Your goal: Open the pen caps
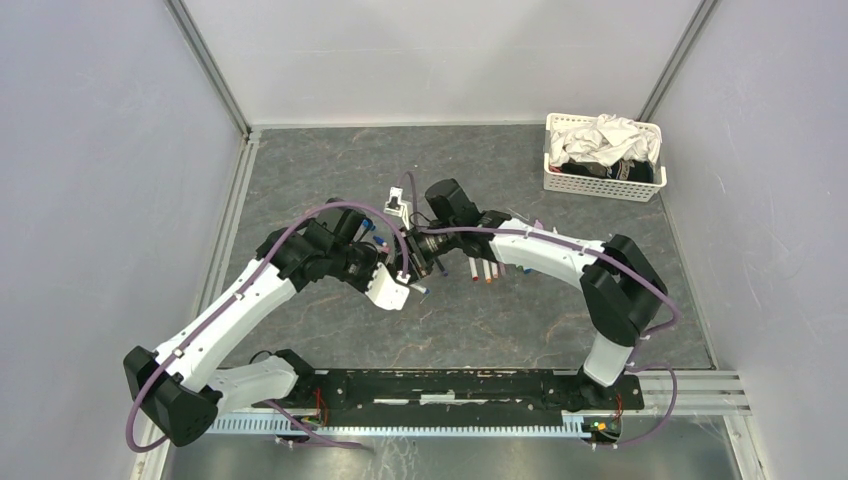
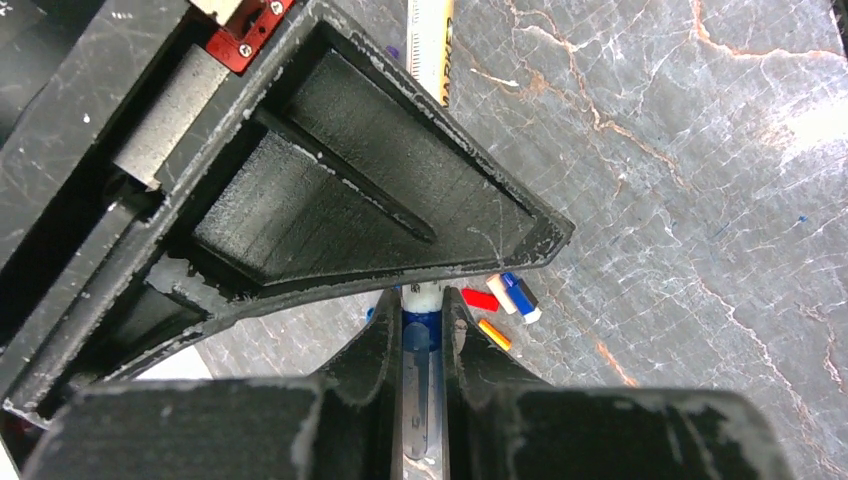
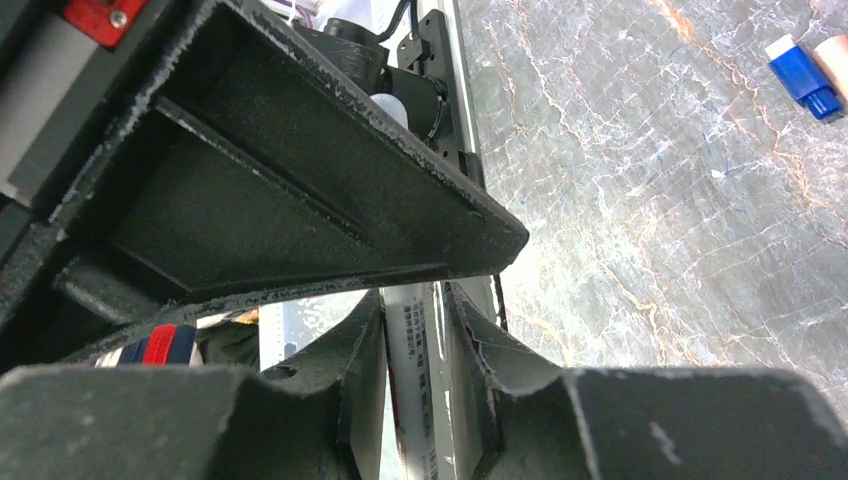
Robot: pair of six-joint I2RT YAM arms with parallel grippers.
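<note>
Grey marbled table (image 1: 330, 170) lies bare along the left wall and toward the lower edge of the top view; a white basket (image 1: 603, 160) stands at the upper right corner. Both arms bend inward and meet at mid-frame. The left gripper (image 2: 422, 305) pinches a pen (image 2: 420, 335) at its blue part, and the right gripper (image 3: 415, 300) is closing on a white barrel (image 3: 412, 360). Loose pen caps (image 2: 480, 299) lie just beyond.

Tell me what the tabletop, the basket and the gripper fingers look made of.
Tabletop: dark grey stone-look sheet with pale and orange veining and a slight sheen; it could be printed laminate or vinyl rather than real stone.
Basket: white moulded plastic, judging by its regular mesh openings.
Gripper fingers: matte black, probably 3D-printed plastic; fine layer lines and whitish scuffed edges show.
</note>
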